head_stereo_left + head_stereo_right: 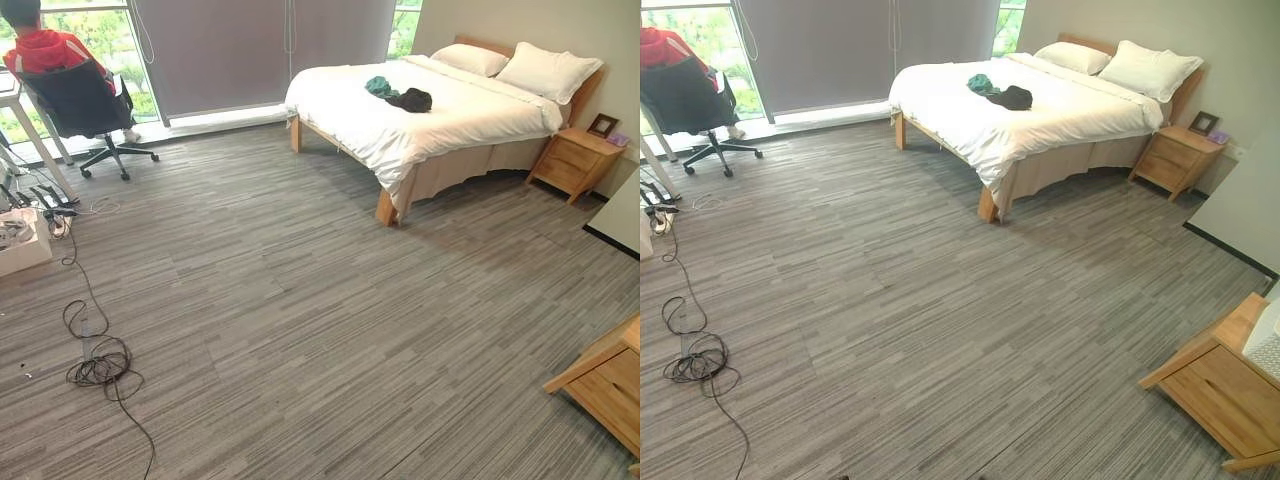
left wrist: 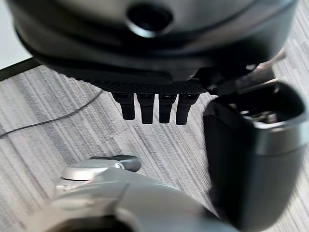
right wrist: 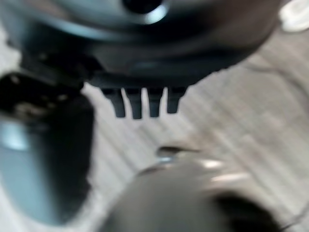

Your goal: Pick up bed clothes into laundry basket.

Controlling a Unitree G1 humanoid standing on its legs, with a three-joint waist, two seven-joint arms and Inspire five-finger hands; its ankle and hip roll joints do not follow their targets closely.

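Two garments lie bunched together on the white bed [image 1: 450, 115] at the far side of the room: a teal one [image 1: 380, 86] and a black one [image 1: 412, 100] touching it. The same pair shows in the right eye view, teal garment [image 1: 981, 83] beside black garment [image 1: 1013, 97]. My left hand [image 2: 154, 104] hangs over the grey floor with straight fingers and nothing in it. My right hand [image 3: 142, 101] also hangs over the floor, fingers straight and empty. A white meshed thing [image 1: 1268, 345] rests on a wooden stand at the right edge.
A person sits on a black office chair [image 1: 85, 105] by the window at the back left. A wooden nightstand [image 1: 575, 160] stands right of the bed. A wooden stand [image 1: 1220, 385] is near on the right. A white box [image 1: 20, 245] sits at the left edge.
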